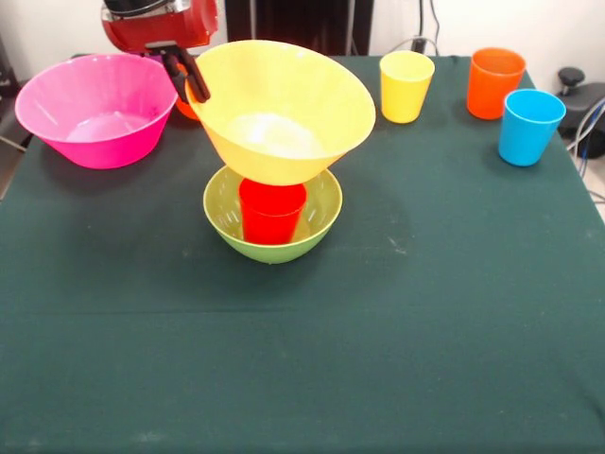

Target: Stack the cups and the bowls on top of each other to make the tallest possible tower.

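My gripper [194,87] comes down at the top left and is shut on the left rim of the large yellow-orange bowl [284,109]. The bowl is tilted, with its base right over the red cup [272,210]; I cannot tell whether they touch. The red cup stands upright inside the lime green bowl [232,219] at the table's middle. The large pink bowl [95,109] stands at the far left. The yellow cup [406,85], orange cup [493,81] and light blue cup [529,126] stand upright at the far right. The purple cup and small blue bowl are out of view.
A small orange thing [185,108], perhaps the small orange bowl, peeks out behind the yellow-orange bowl's left side. The dark green cloth [302,359] covers the table. Cables and a black object [577,90] lie past the right edge.
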### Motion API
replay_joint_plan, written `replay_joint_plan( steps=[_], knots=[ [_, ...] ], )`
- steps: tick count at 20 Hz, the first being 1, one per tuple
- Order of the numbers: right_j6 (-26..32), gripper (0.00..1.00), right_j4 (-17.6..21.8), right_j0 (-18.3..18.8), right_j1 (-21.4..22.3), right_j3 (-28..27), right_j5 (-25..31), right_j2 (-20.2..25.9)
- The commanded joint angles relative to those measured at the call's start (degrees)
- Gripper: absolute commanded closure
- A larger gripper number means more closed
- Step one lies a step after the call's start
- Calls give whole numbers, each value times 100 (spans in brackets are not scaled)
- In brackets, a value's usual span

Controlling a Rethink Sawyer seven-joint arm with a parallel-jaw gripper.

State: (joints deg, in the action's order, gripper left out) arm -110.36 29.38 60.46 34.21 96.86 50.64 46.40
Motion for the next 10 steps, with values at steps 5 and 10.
replay_joint_plan(
  steps=[5,10],
  knots=[
    [1224,100,281,-199,-349,-540,171,-52],
    [1144,100,299,-207,-359,-476,62,-67]
  ],
)
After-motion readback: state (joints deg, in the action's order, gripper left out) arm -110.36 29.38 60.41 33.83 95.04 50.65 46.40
